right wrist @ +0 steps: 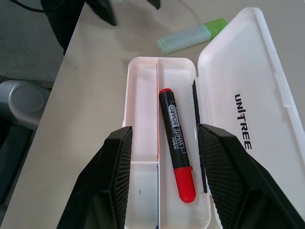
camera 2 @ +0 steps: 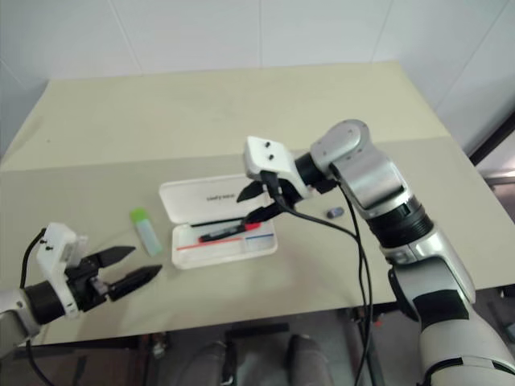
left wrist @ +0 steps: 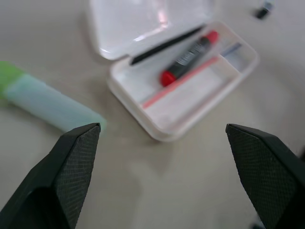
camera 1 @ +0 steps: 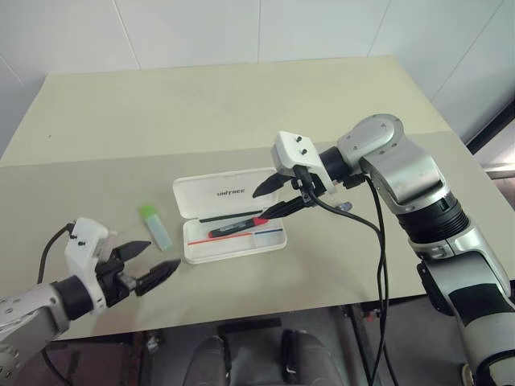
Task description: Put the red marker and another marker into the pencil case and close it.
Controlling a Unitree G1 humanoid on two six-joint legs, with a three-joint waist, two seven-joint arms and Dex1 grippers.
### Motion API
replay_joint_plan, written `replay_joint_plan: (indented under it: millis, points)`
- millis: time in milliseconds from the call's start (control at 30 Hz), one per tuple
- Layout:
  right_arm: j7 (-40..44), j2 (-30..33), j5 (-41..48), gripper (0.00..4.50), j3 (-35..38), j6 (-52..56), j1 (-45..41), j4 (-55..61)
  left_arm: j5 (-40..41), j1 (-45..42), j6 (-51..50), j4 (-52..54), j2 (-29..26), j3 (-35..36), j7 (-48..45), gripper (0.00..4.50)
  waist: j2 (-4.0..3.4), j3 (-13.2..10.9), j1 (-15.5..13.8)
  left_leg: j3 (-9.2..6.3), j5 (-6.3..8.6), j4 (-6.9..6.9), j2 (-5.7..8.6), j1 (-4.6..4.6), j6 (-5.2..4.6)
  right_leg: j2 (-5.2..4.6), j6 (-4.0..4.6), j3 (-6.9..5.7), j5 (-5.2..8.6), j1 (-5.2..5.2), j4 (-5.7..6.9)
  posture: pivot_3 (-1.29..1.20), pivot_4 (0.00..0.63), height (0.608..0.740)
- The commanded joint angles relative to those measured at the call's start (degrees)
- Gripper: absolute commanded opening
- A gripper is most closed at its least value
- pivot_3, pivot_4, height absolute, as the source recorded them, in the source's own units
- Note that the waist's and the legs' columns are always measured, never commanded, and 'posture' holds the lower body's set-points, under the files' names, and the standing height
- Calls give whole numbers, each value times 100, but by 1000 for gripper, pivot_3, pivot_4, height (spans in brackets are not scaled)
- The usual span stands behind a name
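Nearest to me, low on my left, my left fingers (camera 1: pixel 151 263) stand spread as wide as they go with nothing between them, hovering over the pale surface (camera 1: pixel 241 112). Just ahead of their tips lies the green-capped marker (camera 1: pixel 154 224), flat on the surface, its cap end away from me, untouched and outside the case. Farther right of my left fingers sits the pencil case (camera 1: pixel 229 219), open, its lettered lid laid back flat away from me and the tray toward me. Inside the tray, in the long compartment by the hinge, lies the red marker (right wrist: pixel 177 143), straight along the case. My right fingers (camera 1: pixel 275 200) hang over the right end of the case, parted about halfway and empty, the red marker showing in the gap beneath them. Beyond my right fingers, a small dark grey object (camera 2: pixel 335 213) rests apart on the surface.
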State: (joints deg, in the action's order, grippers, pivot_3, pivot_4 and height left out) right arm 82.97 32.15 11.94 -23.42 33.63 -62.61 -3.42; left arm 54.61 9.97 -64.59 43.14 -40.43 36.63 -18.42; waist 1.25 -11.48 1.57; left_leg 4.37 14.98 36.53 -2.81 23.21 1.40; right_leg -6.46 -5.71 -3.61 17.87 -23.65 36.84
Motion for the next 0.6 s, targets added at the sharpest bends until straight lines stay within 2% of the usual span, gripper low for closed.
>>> replay_joint_plan:
  millis: [33,267,600]
  points:
    - [112,99,92,2302,160,-113,-42,64,53,-355,-318,-29,83,-77,763,4500,1,0,0,0,0,0,0,0,1,0,0,0,0,0,0,0,150,740]
    - [208,250,244,2302,219,-16,-1,286,-192,-1163,-920,-284,429,-378,1958,4500,2,1,0,4,0,4,0,0,6,2,0,-2,0,1,2,0,150,740]
    - [120,381,347,2302,263,86,53,420,-1037,-1595,-1182,-569,843,-899,2700,4500,7,4,-12,19,-9,12,0,3,28,4,0,-3,0,1,0,0,150,740]
